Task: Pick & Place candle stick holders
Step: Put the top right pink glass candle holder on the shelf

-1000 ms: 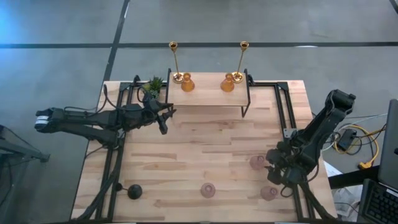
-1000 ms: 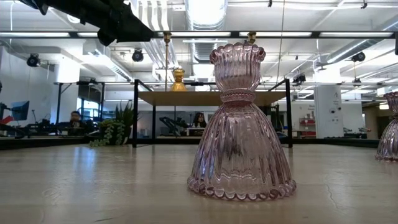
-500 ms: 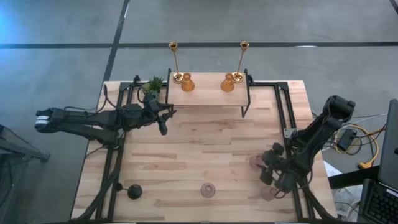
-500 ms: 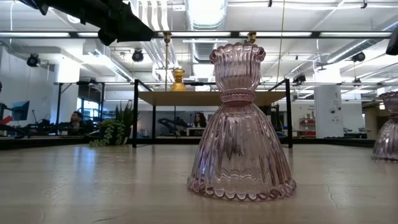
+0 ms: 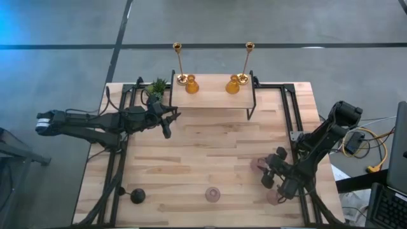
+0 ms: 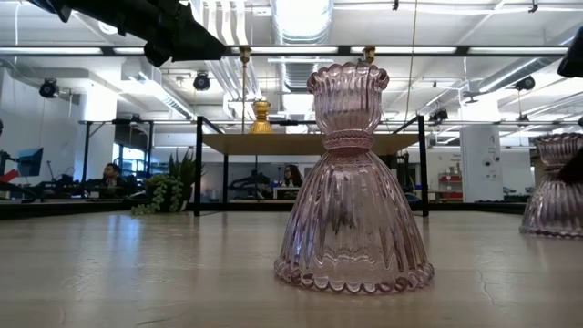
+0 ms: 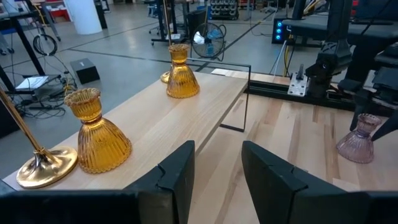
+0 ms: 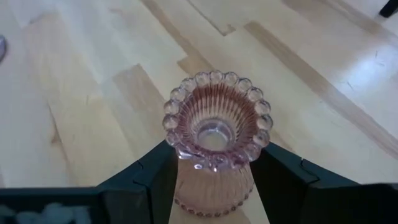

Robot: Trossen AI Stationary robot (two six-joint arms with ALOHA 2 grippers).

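Two amber holders (image 5: 191, 84) and two brass sticks (image 5: 177, 62) are sitting on the shelf (image 5: 216, 100). The right gripper (image 8: 214, 163) is straddling a pink holder (image 8: 214, 140) on the worktop (image 5: 210, 149), fingers (image 8: 149, 177) flanking it, contact unclear. The left gripper (image 7: 214, 165) is waiting half-open; two other pink holders and a black holder (image 5: 137, 195) are left.

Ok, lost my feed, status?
Right gripper straddling pink holder, jaws not yet tight. Left gripper open, idle by shelf. Nothing blocking.

Left arm (image 5: 95, 123) stretched level, fingers (image 7: 180, 171) parted, right gripper (image 5: 268, 178) low, fingers (image 8: 155, 177) apart
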